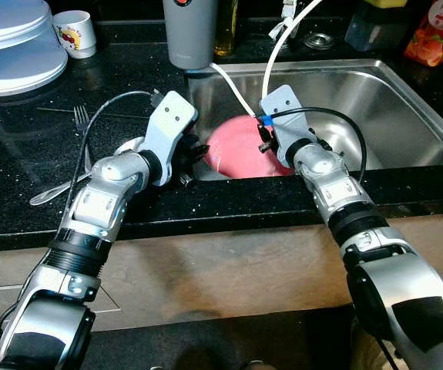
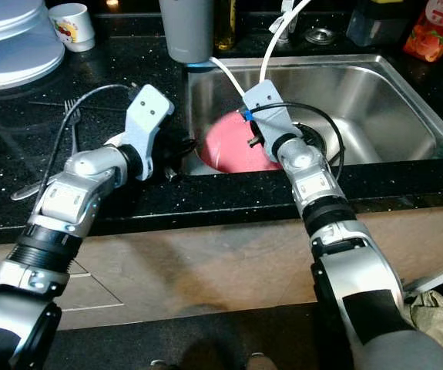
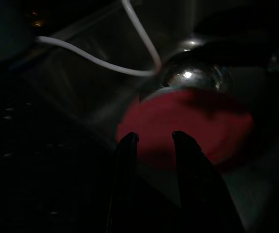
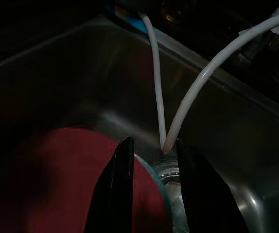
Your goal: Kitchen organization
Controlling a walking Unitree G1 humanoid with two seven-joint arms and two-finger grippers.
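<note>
Black speckled counter surrounds a steel sink holding a pink plate at its left end. Both grippers hover over the plate, left gripper at nine o'clock, right gripper at three o'clock, each with fingers slightly spread, empty.

A plate is set in the sink, at its left end. On the counter to the left, a fork is laid, with a mug behind it.
</note>
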